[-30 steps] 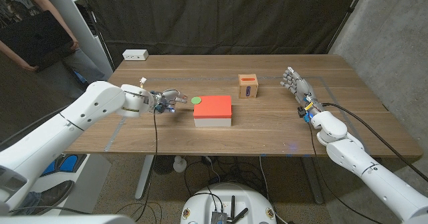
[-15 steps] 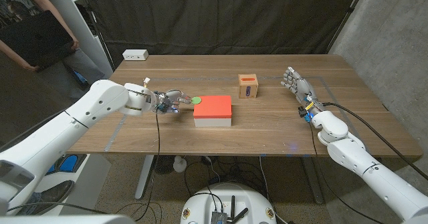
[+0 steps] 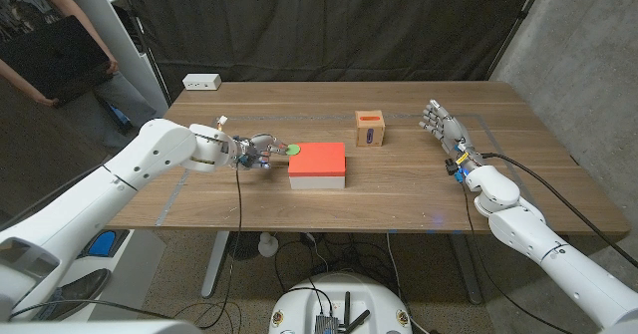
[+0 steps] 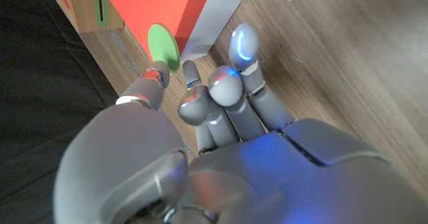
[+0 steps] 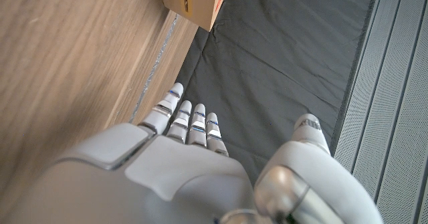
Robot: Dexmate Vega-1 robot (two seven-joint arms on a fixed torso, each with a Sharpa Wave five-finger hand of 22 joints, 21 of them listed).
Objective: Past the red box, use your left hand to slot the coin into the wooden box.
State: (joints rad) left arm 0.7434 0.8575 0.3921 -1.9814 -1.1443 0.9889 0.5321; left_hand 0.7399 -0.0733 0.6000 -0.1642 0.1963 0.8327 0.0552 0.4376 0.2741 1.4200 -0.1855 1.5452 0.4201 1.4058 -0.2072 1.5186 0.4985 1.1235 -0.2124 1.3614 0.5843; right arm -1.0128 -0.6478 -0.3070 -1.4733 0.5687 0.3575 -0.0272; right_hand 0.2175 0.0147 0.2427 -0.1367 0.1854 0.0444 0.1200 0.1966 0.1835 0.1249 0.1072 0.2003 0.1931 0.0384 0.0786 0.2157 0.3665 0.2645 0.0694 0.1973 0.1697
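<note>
A: Coin, round, green: at left robot hand's fingertips, not gripped, on top of rectangular red box, jutting over its left edge.
B: Small wooden box, slotted: on table, beyond red box.
A: Right robot hand: open, fingers apart, holding nothing.

Two glossy white robot arms with rounded shells and dark seams. Each ends in a grey metallic hand, left hand and right hand, with jointed silver fingers and blue-lit tips. Black cables trail from both wrists.
</note>
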